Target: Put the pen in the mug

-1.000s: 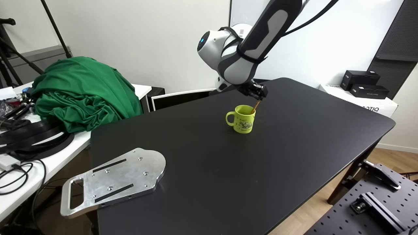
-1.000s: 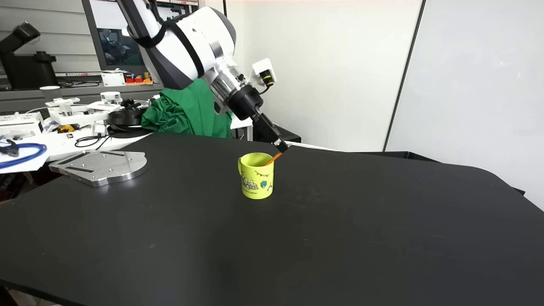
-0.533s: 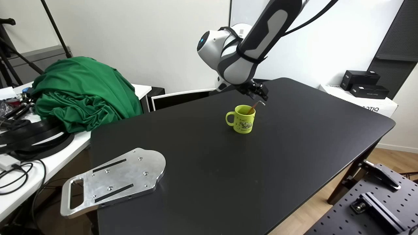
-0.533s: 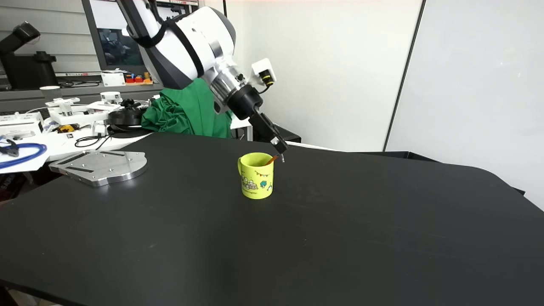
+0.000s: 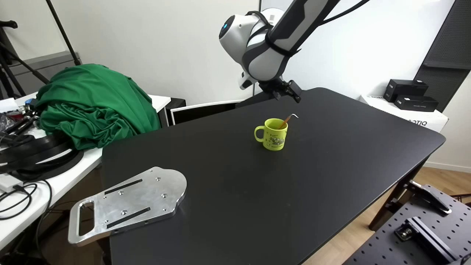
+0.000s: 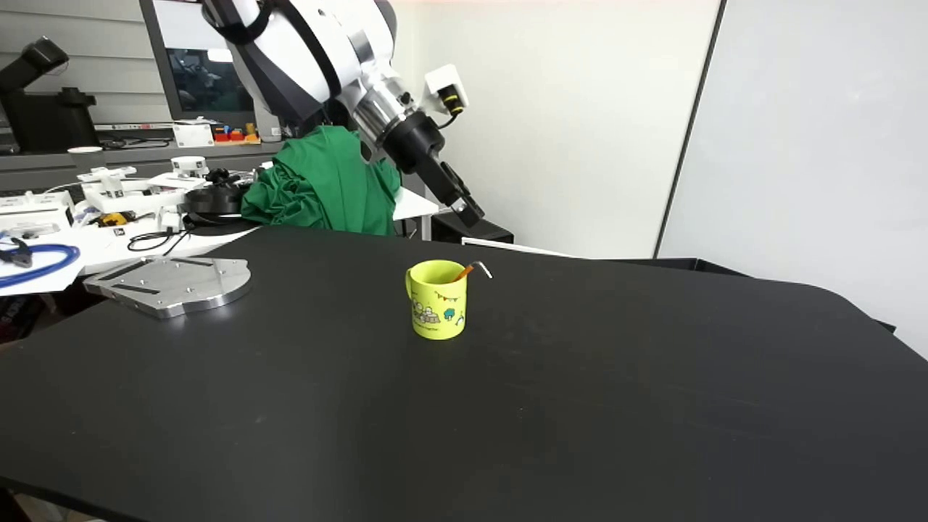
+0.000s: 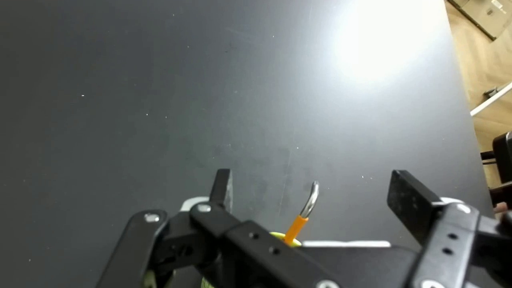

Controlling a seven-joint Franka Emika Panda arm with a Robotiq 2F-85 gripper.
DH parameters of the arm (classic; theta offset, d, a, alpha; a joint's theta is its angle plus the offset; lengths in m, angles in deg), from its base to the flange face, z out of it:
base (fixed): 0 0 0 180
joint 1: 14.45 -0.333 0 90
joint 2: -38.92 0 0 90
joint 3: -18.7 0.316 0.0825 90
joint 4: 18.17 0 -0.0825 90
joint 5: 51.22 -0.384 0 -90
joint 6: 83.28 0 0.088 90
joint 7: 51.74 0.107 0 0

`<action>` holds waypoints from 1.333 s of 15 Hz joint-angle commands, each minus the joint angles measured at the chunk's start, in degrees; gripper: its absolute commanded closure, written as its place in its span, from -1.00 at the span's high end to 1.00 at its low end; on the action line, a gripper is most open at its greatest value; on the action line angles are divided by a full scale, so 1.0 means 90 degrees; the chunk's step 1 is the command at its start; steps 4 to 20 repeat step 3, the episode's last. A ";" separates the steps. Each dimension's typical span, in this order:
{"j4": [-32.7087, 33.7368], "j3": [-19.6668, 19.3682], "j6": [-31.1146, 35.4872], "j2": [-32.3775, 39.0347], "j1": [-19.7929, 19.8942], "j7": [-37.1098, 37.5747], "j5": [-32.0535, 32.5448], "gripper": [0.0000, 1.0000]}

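Above the black table point(image 5: 228, 184), between twelve and one o'clock from the mug point(image 5: 274, 140) in both exterior views, hangs my pincer point(image 7: 313, 189), spread wide and gripping nothing. My wrist view shows that gap plainly; in an exterior view my fingers point(image 6: 471, 212) overlap and it is lost.

The pen point(image 6: 465, 272) is in the mug, tilted, its orange shaft leaning out over the rim towards two o'clock in an exterior view. There its bent silver end point(image 6: 484, 269) hooks down to five o'clock, while from the wrist that same end points up, nearly to twelve. Its lower part is hidden by the mug wall, so I cannot tell how deep it reaches.

Upright on the table, the mug has its handle point(image 5: 259, 134) at nine o'clock in an exterior view; small coloured flags point(image 6: 447, 298) on its side show in an exterior view. From my wrist I catch just slivers of yellow-green, the rest covered by my own workings.

Well apart from the mug, at eight o'clock in an exterior view, lies a metal plate point(image 5: 140, 200); dark boxes point(image 5: 415, 103) sit between two and three. A monitor point(image 6: 206, 80) between ten and eleven turns up in an exterior view. My wrist view alone has a patch of glare point(image 7: 376, 40), between one and two.
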 commanded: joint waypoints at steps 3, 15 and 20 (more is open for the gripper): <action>0.0006 0.0067 -0.0028 -0.0006 0.0043 -0.0023 -0.0001 1.00; 0.0006 0.0067 -0.0028 -0.0006 0.0043 -0.0023 -0.0001 1.00; 0.0006 0.0067 -0.0028 -0.0006 0.0043 -0.0023 -0.0001 1.00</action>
